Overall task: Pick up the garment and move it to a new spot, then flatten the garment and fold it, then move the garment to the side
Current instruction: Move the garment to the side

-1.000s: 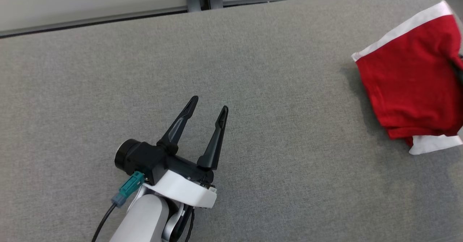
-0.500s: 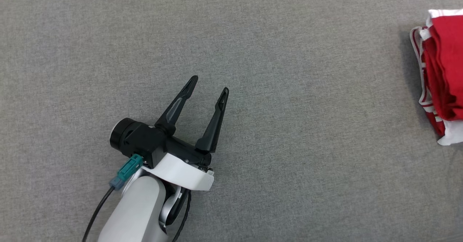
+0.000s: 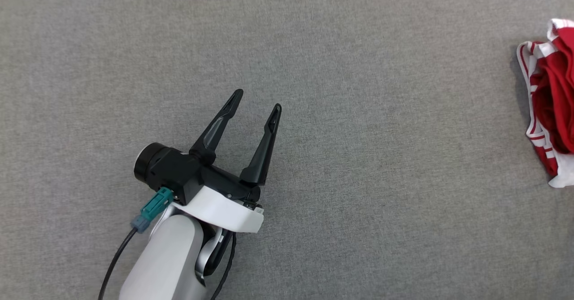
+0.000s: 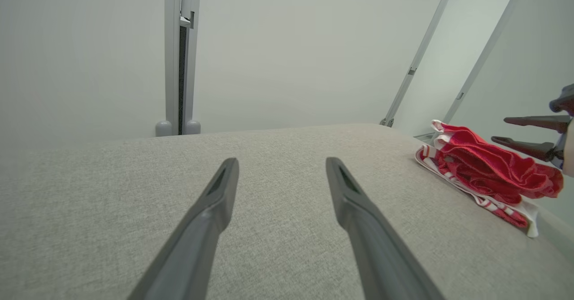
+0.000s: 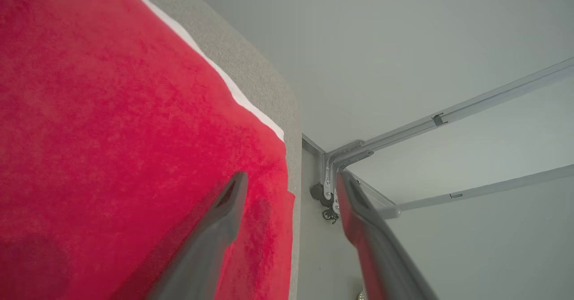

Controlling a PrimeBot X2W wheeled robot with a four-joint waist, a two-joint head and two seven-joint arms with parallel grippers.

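On grey surface [image 3: 358, 67] garment [image 3: 550, 111] lies bunched; L claw [image 3: 257, 100], R claw [image 5: 290, 179] both wide.

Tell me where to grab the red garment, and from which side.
Probably the raised red fold on top of the garment, to be pinched from above by the right claw, which hangs open beside it. The cloth bunches high there, while its striped white hem lies flat on the grey surface, leaving little to get under.
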